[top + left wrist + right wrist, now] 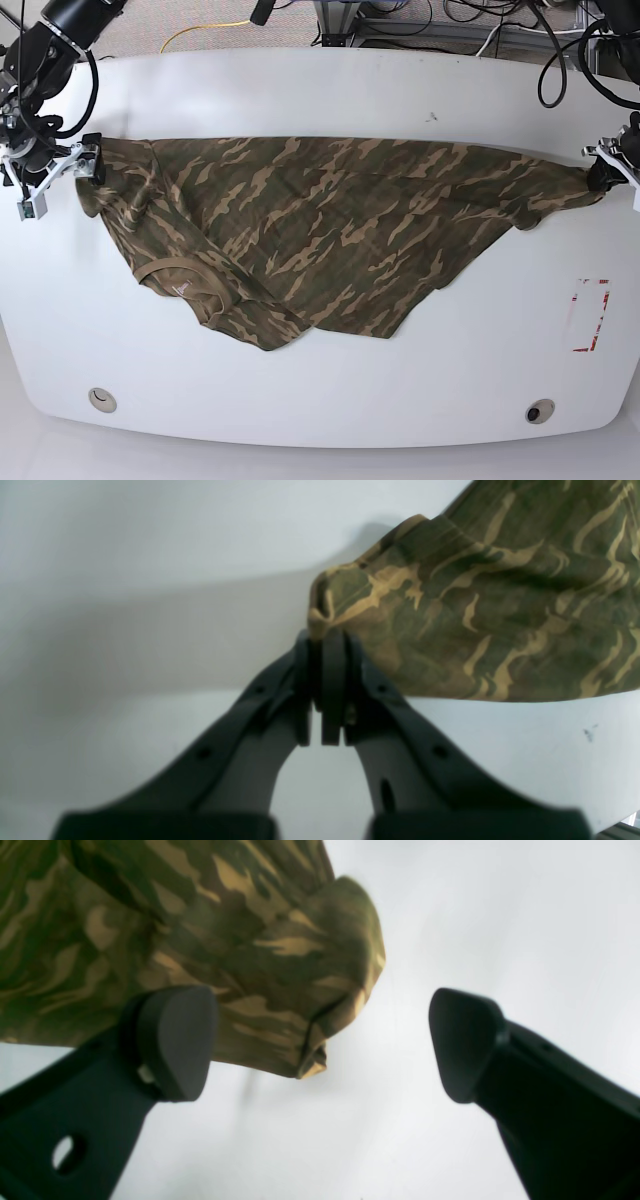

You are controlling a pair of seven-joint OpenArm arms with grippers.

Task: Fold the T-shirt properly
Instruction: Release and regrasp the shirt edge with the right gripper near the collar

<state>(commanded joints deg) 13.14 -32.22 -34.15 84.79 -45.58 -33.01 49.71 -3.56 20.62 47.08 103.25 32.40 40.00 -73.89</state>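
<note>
The T-shirt (330, 225) is soft woven cloth in a matt camouflage print, wrinkled and limp where it lies, with a ribbed collar (175, 275). The table (320, 400) has a smooth white top with a faint sheen (a few dark specks). The left gripper (325, 680) and right gripper (320, 1040) look like matt black plastic.

One camouflage-print fabric T-shirt (320, 230), one white oval table (330, 390), two black robot grippers, left (600, 172) and right (88, 165), two round table grommets (101, 399), one red-edged marking (590, 315)
</note>
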